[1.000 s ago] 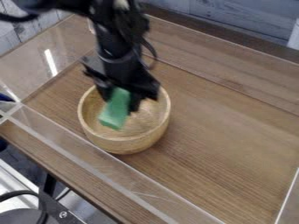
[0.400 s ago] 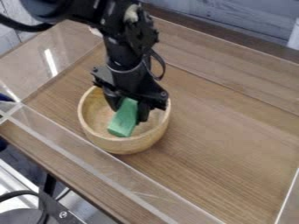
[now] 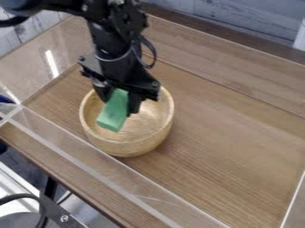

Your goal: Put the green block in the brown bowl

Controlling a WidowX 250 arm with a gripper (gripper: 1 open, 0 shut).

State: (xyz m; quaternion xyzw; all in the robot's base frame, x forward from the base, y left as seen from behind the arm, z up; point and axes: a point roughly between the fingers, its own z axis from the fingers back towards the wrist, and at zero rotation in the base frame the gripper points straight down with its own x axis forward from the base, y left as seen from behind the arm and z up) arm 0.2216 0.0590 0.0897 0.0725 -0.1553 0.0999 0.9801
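Wood-grain table (image 3: 226,142) fills most of the frame, bordered by clear low walls (image 3: 71,156) along the lower left and right edges. Left of centre sits the bowl (image 3: 152,132), round, light brown and thick-rimmed. Above it, from the upper left, descends the black robot arm (image 3: 117,31), pointing steeply down into the bowl's opening. Its gripper (image 3: 121,92) is clamped on the green block (image 3: 114,111), jaws partly spread to the block's width. The block hangs tilted, its lower end inside the bowl near the left inner wall; contact with the bowl floor cannot be confirmed. Judgement: the placing step is in hand, with the release not yet done. The next move calls for opening the jaws over the bowl, then a clean vertical withdrawal.
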